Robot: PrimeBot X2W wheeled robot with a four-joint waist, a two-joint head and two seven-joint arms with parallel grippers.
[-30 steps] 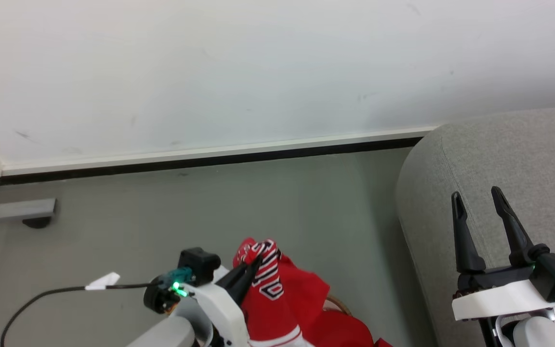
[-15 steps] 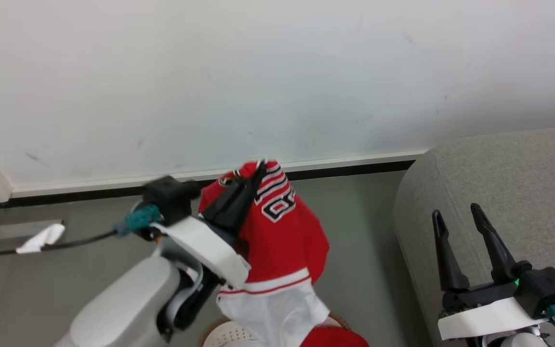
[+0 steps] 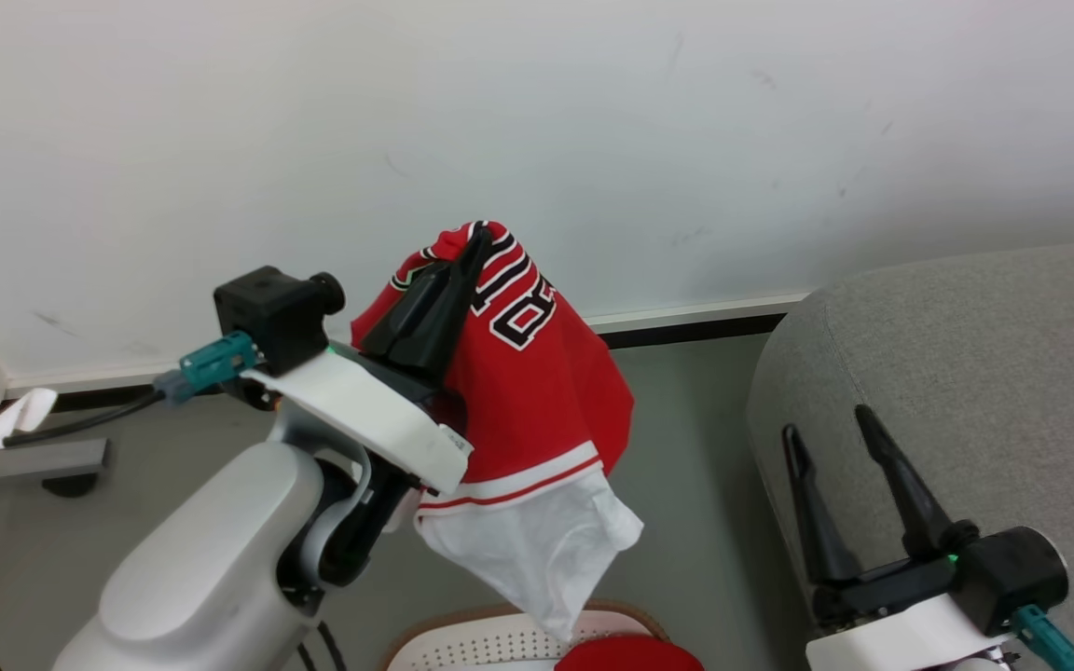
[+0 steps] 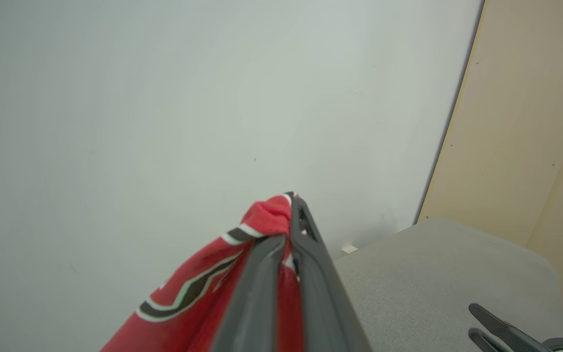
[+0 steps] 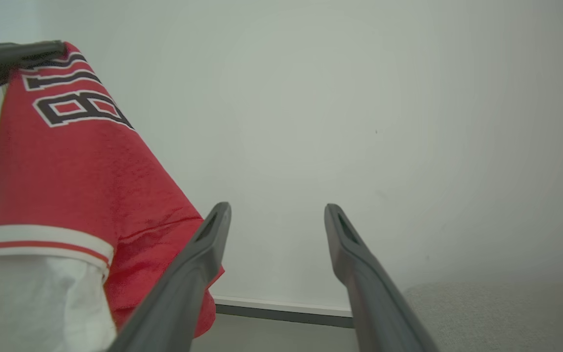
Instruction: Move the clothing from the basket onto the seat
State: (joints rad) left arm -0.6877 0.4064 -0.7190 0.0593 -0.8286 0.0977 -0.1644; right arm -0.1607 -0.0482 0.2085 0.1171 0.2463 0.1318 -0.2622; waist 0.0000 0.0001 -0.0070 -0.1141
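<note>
My left gripper (image 3: pixel 476 238) is shut on a red jersey (image 3: pixel 537 391) with white trim and block letters, held high in front of the wall. The garment hangs down from the fingertips, its white lower part dangling just over the basket (image 3: pixel 490 638) at the bottom edge. More red clothing (image 3: pixel 630 652) lies in that basket. In the left wrist view the closed fingers (image 4: pixel 306 244) pinch the red jersey (image 4: pixel 262 220). My right gripper (image 3: pixel 826 424) stands open and empty over the grey seat (image 3: pixel 975 373). The right wrist view shows the jersey (image 5: pixel 76 181) to the left of the open gripper (image 5: pixel 276 210).
A white wall (image 3: pixel 593 112) with a dark baseboard (image 3: pixel 695 326) runs behind. Grey floor (image 3: pixel 695 447) lies between basket and seat. A black cable (image 3: pixel 80 424) with a white tag and a grey bracket (image 3: pixel 29 461) are at the far left. A tan panel (image 4: pixel 521 122) stands beyond the seat.
My left arm has lifted the jersey up out of the basket, from low near the floor to high against the wall. The head camera has shifted, so the right gripper sits lower in view.
</note>
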